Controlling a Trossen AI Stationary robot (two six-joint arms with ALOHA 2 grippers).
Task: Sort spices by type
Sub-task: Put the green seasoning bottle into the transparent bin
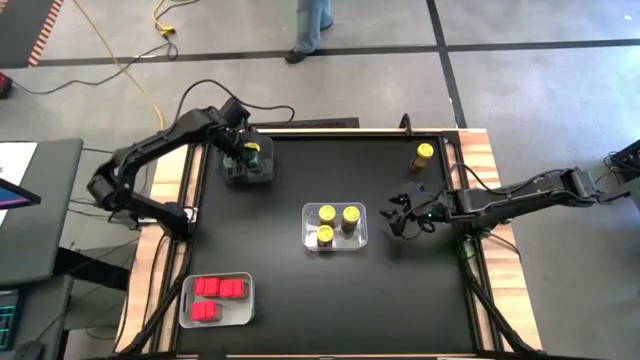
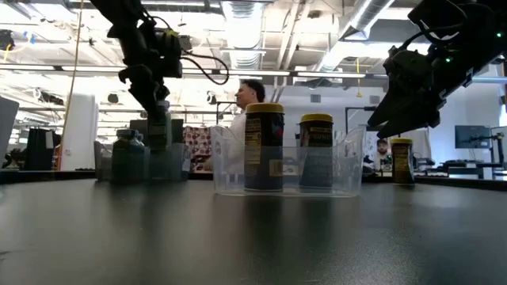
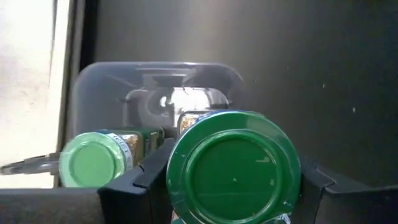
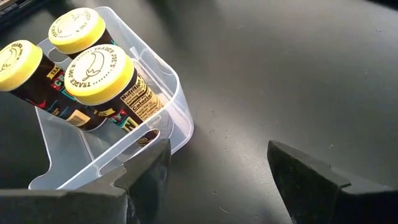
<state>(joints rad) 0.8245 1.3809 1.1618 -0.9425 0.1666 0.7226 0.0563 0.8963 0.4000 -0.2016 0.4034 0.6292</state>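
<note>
1. We have the left hand (image 3: 233, 193) clasped around a green-lidded jar (image 3: 234, 167) directly above the grey bin (image 1: 246, 166), where another green-lidded jar (image 3: 93, 163) already stands.
2. Our right hand (image 4: 214, 180) hangs unclenched and empty just beside the clear bin (image 4: 177, 124) holding three yellow-lidded jars (image 4: 98, 73).
3. We judge the green jar's drop-off is in hand.
4. Next, we fetch the stray yellow-lidded jar (image 1: 424, 154), well apart from the clear bin.

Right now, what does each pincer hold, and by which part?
Left pincer grips a green-lidded jar by its body, above the grey bin. Right pincer holds nothing.
</note>
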